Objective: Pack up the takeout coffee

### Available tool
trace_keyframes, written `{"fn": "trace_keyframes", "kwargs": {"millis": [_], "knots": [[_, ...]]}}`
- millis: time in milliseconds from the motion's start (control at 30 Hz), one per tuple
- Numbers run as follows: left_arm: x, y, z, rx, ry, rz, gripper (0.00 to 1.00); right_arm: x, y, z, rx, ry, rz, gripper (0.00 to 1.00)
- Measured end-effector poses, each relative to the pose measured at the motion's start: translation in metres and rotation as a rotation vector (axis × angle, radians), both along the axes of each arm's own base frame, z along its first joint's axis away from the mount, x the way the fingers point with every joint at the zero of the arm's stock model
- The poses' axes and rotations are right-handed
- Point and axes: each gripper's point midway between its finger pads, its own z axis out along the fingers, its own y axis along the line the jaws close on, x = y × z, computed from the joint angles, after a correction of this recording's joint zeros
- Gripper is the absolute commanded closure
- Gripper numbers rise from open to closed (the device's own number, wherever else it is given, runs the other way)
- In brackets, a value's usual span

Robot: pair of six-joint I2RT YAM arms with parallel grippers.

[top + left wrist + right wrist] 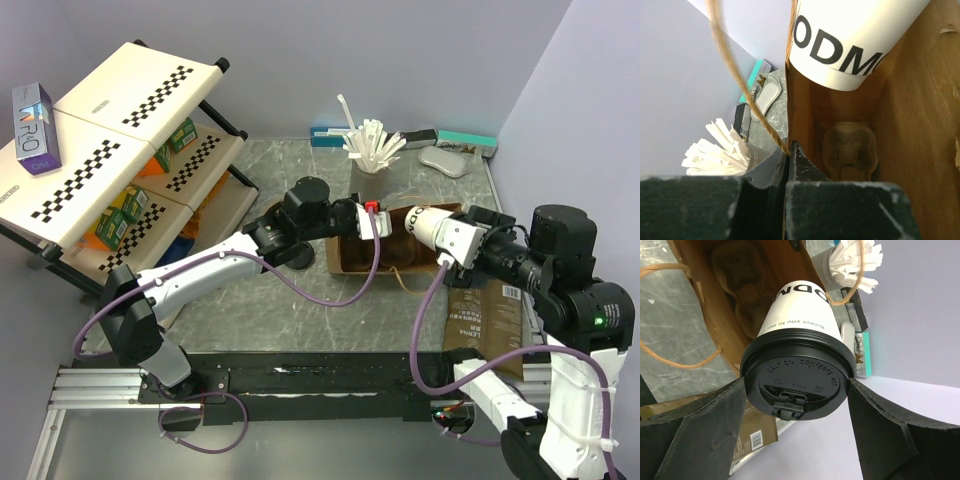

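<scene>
The takeout coffee (425,226), a white paper cup with black print (850,40) and a black lid (797,382), lies tilted with its base pointing into the mouth of a brown paper bag (375,258). My right gripper (447,240) is shut on the cup at the lid, one finger (715,425) on each side. My left gripper (372,222) is shut on the bag's top edge (788,100), pinching the paper wall beside its twine handle. Inside the bag sits a brown pulp carrier (850,150), seen again past the cup (740,275).
A cup of white sticks (370,150) stands behind the bag. A teal box (465,140) and a white pouch (442,160) lie at the back right. A flat brown package (490,320) lies under my right arm. A checkered shelf rack (120,150) fills the left.
</scene>
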Motion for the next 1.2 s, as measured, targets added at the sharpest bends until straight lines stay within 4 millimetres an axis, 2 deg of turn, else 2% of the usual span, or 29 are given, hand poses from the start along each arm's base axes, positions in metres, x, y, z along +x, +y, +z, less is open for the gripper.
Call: {"fn": "trace_keyframes", "kwargs": {"millis": [200,300,400,500,767,867,1033,1200], "knots": [[-0.001,0.0,0.0,0.002,0.003,-0.006,0.99,-0.002,0.009,-0.001,-0.015,-0.006,0.066,1.0],[-0.002,0.0,-0.001,0.004,0.007,-0.013,0.99,-0.004,0.027,-0.007,-0.034,0.023,0.161,1.0],[-0.002,0.001,-0.002,0.005,0.015,-0.018,0.99,-0.002,0.043,-0.023,-0.065,0.084,0.22,1.0],[-0.001,0.002,-0.002,0.004,0.022,-0.024,0.99,0.0,0.05,-0.04,-0.108,0.147,0.231,1.0],[-0.006,0.011,0.001,-0.002,0.026,-0.049,0.99,0.016,0.047,-0.065,-0.186,0.207,0.127,1.0],[-0.013,0.015,0.0,-0.004,0.034,-0.067,0.99,0.012,0.051,-0.08,-0.213,0.199,0.136,1.0],[-0.019,0.02,-0.001,-0.013,0.048,-0.096,0.99,-0.003,0.05,-0.119,-0.318,0.22,0.171,1.0],[-0.032,0.027,-0.004,-0.01,0.039,-0.139,0.99,0.007,0.045,-0.124,-0.363,0.188,0.121,1.0]]}}
